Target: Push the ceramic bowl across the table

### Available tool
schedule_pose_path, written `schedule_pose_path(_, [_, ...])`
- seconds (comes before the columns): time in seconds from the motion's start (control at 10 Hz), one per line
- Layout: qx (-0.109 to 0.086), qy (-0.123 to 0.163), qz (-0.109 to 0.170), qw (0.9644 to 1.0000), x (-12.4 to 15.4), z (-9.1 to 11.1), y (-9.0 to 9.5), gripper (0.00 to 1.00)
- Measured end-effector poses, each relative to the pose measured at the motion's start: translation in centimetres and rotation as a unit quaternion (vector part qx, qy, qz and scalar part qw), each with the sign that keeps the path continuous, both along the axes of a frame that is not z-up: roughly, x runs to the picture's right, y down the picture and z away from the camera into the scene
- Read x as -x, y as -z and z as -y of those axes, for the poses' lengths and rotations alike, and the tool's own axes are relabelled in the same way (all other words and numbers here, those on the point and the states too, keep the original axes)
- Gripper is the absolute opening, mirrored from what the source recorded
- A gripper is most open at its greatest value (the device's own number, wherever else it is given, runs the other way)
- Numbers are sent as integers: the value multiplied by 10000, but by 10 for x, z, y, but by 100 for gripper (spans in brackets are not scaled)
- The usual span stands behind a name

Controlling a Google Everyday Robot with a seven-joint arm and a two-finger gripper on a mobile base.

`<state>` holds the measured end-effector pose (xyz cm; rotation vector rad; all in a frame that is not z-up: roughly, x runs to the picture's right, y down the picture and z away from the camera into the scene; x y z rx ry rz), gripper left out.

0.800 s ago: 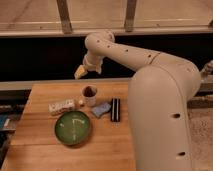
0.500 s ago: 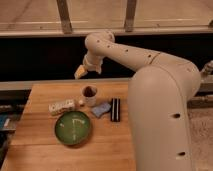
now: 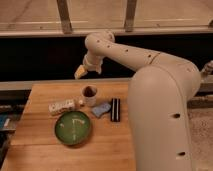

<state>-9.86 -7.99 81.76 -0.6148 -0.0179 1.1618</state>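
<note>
The green ceramic bowl point(image 3: 73, 127) sits on the wooden table point(image 3: 40, 97), a little left of its middle, toward the front. It is round and shallow with pale marks inside. My gripper point(image 3: 80, 73) hangs in the air over the table's far edge, well beyond the bowl and apart from it, at the end of the white arm point(image 3: 125, 52) that reaches in from the right.
A small white cup point(image 3: 90, 95) with a dark inside stands just behind the bowl. A pale packet point(image 3: 62, 106) lies to its left. A blue cloth point(image 3: 101, 109) and a black bar point(image 3: 115, 109) lie to the right. A dark wall and window rail run behind the table.
</note>
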Motion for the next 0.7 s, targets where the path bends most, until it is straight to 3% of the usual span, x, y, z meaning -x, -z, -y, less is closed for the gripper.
schedule_pose_path(0.6, [0, 0, 0, 10000, 0, 0, 0, 79])
schedule_pose_path(0.7, [0, 0, 0, 10000, 0, 0, 0, 76])
